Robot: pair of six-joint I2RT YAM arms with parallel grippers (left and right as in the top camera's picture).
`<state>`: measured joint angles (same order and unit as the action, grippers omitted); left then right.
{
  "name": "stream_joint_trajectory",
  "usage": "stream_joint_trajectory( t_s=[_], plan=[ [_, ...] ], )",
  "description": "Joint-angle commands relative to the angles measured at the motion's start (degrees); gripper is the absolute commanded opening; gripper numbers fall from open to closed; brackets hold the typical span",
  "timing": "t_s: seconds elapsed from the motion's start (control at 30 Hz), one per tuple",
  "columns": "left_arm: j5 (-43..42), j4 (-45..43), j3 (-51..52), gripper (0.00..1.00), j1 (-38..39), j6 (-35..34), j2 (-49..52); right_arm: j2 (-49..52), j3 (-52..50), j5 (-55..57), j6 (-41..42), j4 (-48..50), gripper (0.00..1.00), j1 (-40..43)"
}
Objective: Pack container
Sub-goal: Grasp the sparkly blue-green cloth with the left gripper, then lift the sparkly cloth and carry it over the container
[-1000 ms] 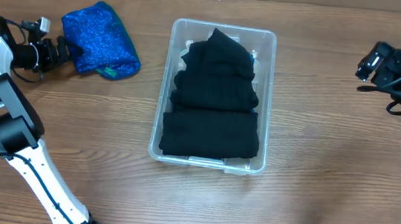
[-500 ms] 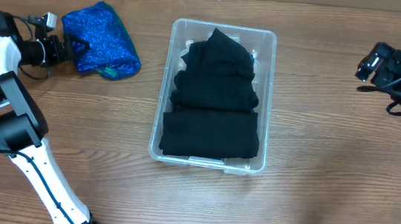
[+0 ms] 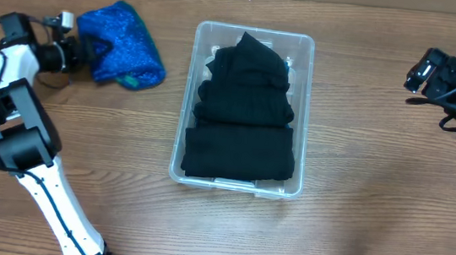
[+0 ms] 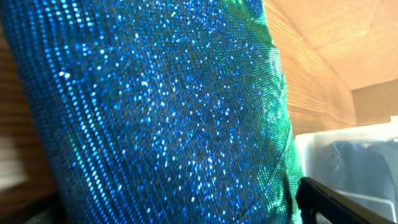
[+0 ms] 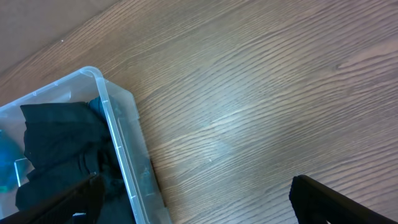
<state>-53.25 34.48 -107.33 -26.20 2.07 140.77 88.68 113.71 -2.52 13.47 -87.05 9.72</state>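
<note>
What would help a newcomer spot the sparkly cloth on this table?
Find the clear bin in the middle of the wooden table, filled with black clothes. Left of it, toward the far edge, lies a crumpled cloth. It alone glitters bright blue, with a green edge.

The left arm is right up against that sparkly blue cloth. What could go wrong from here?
The open left gripper meets only the edge of the blue cloth; a pinch there may catch one thin fold that slips on lifting. The container already looks full of black garments, so the cloth could hang over its rim.
</note>
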Motion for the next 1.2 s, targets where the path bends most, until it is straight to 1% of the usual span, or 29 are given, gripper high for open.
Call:
stream_joint_trajectory(
  t_s=[0.0, 0.07, 0.1, 0.13, 0.17, 0.23, 0.27, 0.33, 0.43, 0.47, 0.5, 0.63, 0.7, 0.73, 0.8, 0.83, 0.97, 1.07, 1.17],
  plan=[
    [9.99, 1.01, 2.64, 1.0, 6.58, -10.23, 2.38, 0.15, -0.13, 0.33, 0.04, 0.11, 1.0, 0.04],
    [10.21, 0.79, 2.64, 1.0, 7.76, -11.85, 2.38, 0.15, -0.13, 0.31, 0.02, 0.09, 1.0, 0.04],
    [10.23, 0.76, 2.64, 0.97, 8.39, -12.48, 2.38, 0.15, -0.13, 0.33, 0.02, 0.09, 1.0, 0.04],
    [10.23, 0.79, 2.64, 0.91, 8.96, -12.61, 2.38, 0.15, -0.13, 0.33, 0.02, 0.07, 1.0, 0.04],
    [10.21, 0.81, 2.64, 0.81, 9.49, -12.61, 2.38, 0.15, -0.13, 0.33, 0.02, 0.0, 1.0, 0.04],
    [10.21, 0.92, 2.64, 0.64, 10.29, -12.63, 2.38, 0.15, -0.13, 0.33, 0.0, -0.24, 1.0, 0.04],
    [10.21, 1.01, 2.64, 0.59, 10.62, -12.66, 2.38, 0.15, -0.13, 0.33, 0.0, -0.37, 1.0, 0.04],
    [10.19, 1.03, 2.64, 0.53, 11.17, -12.87, 2.38, 0.15, -0.13, 0.33, 0.0, -0.7, 1.0, 0.04],
    [10.19, 0.96, 2.64, 0.49, 11.58, -13.75, 2.38, 0.15, -0.13, 0.35, -0.07, -0.92, 1.0, 0.04],
    [10.19, 0.79, 2.64, 0.46, 11.67, -14.01, 2.38, 0.15, -0.13, 0.33, -0.17, -0.94, 1.0, 0.04],
    [10.16, 0.68, 2.64, 0.41, 11.74, -14.14, 2.38, 0.15, -0.13, 0.33, -0.17, -0.96, 1.0, 0.04],
    [9.16, -0.66, 2.58, 0.29, 11.8, -14.38, 2.36, 0.15, -0.13, 0.35, -0.17, -0.96, 1.0, 0.04],
    [7.19, -1.09, 2.16, 0.21, 11.78, -14.53, 2.21, 0.15, -0.13, 0.33, -0.17, -0.96, 1.0, 0.04],
    [6.45, -1.03, 1.81, 0.15, 11.69, -14.51, 1.95, 0.15, -0.13, 0.33, -0.17, -0.96, 1.0, 0.04],
    [6.43, -0.28, 0.98, 0.07, 11.61, -13.84, 0.81, 0.15, -0.13, 0.35, -0.17, -0.94, 1.0, 0.04],
    [6.8, 0.44, 0.61, 0.04, 11.61, -12.5, -0.5, 0.15, -0.13, 0.35, -0.17, -0.92, 1.0, 0.04],
    [10.01, 3.13, 0.48, 0.04, 11.91, -7.21, -7.63, 0.15, -0.13, 0.35, -0.2, -0.79, 1.0, 0.04],
    [10.21, 6.67, 0.48, 0.04, 12.52, -2.71, -15.78, 0.15, -0.13, 0.35, -0.2, -0.68, 1.0, 0.04],
    [10.29, 9.73, 0.48, 0.04, 13.42, 0.17, -23.98, 0.15, -0.13, 0.35, -0.2, -0.68, 1.0, 0.04]
  ],
)
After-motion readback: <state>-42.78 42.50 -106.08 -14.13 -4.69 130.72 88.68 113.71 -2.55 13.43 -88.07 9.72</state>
